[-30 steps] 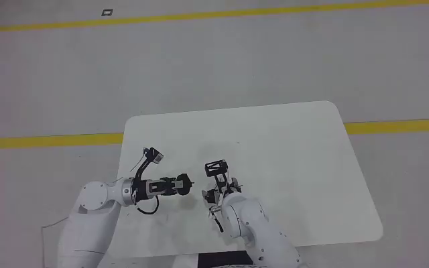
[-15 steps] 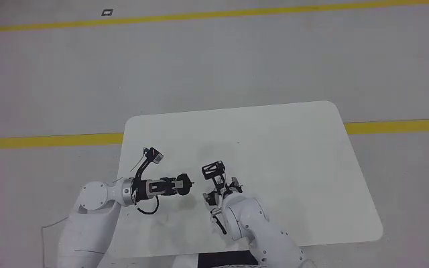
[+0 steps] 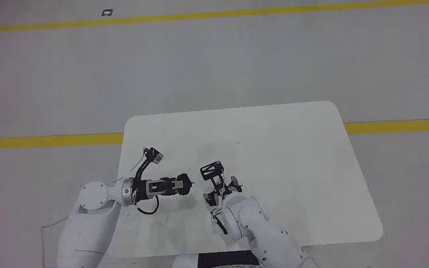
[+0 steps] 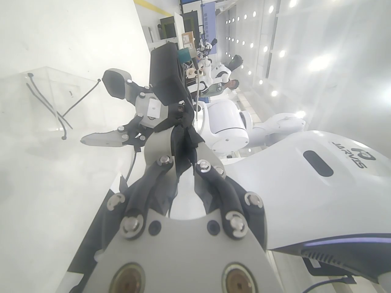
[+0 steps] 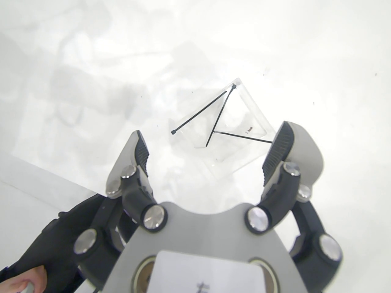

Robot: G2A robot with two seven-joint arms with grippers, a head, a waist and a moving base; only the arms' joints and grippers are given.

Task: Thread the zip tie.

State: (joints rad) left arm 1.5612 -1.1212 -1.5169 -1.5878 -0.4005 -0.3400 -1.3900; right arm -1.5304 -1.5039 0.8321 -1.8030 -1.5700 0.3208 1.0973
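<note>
A small clear tray (image 5: 244, 117) lies on the white table directly below my right gripper (image 5: 210, 147), which hangs open above it. Three thin black zip ties (image 5: 200, 112) lie crossed in the tray. From the left wrist the same tray (image 4: 33, 117) and zip ties (image 4: 45, 105) show, with the open right gripper (image 4: 105, 111) just beside them. My left gripper (image 4: 183, 132) is held level a short way off, its fingers pressed shut. A thin dark strand (image 4: 132, 166) runs beside them; I cannot tell whether it is held. From above, the left gripper (image 3: 190, 181) points at the right gripper (image 3: 213, 194).
The white table (image 3: 288, 154) has open surface to the right and toward the back. Its near edge lies close behind both arms. A bare, skin-coloured patch beside something black shows at the corner of the right wrist view.
The right arm has shifted slightly toward the left arm and the table's near edge. The left arm has kept still.
</note>
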